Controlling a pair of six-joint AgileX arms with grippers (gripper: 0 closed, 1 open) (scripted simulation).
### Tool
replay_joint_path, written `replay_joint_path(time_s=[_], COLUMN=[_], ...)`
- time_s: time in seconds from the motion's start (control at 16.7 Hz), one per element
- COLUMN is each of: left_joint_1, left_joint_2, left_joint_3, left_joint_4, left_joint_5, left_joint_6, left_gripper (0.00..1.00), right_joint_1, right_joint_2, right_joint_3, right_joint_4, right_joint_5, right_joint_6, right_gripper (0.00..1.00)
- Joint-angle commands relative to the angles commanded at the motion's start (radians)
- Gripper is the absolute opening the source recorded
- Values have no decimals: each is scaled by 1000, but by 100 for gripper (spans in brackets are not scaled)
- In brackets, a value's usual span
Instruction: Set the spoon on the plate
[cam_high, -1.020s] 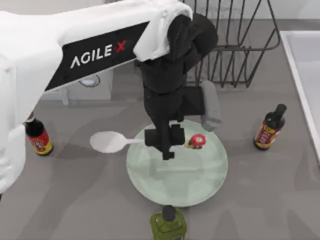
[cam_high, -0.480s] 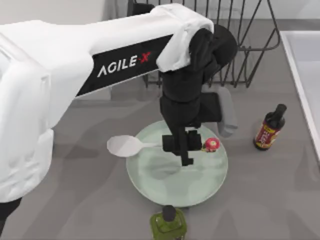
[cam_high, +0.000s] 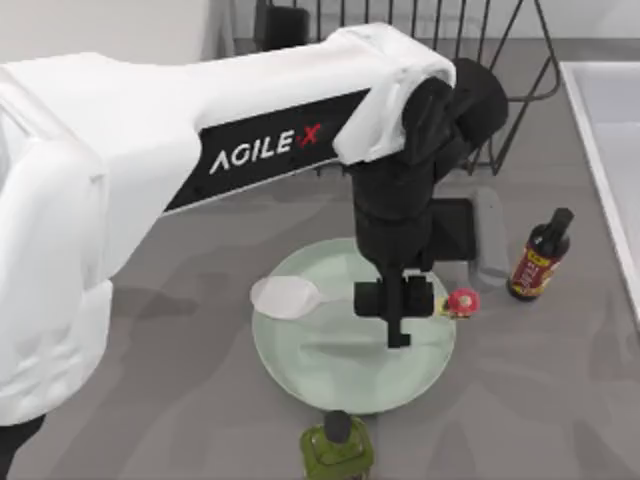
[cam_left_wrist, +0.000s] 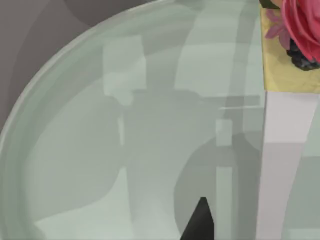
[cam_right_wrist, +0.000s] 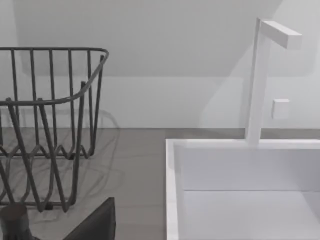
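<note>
A dark wire rack (cam_high: 470, 90) stands at the table's far side. Right of it lies a white sink (cam_high: 610, 150); a dark sauce bottle (cam_high: 538, 256) stands nearer, a green bottle (cam_high: 337, 450) nearest.

Our top cam looks down at a slant on the worktop (cam_high: 150, 330), left wrist cam sits close over the plate (cam_left_wrist: 75, 125), shared with top (cam_high: 300, 370), right wrist cam faces level toward rack (cam_right_wrist: 50, 125) and sink (cam_right_wrist: 240, 170)
</note>
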Motion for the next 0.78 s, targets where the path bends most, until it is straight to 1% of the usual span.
replay_joint_path(time_s=[0.36,0.78], left_joint_1=[-29,5], left_joint_2=[-19,-16], left_joint_3=[-22,-44], left_joint_4=[73,100], left_joint_5=[20,-8], left_joint_6=[22,-8], left_gripper=[0,0], right_joint_1=[0,0], right_joint_2=[0,0], right_joint_3=[0,0], right_joint_4=[0,0], right_joint_5=[0,0], right_joint_6=[0,0], right_gripper=[100,100])
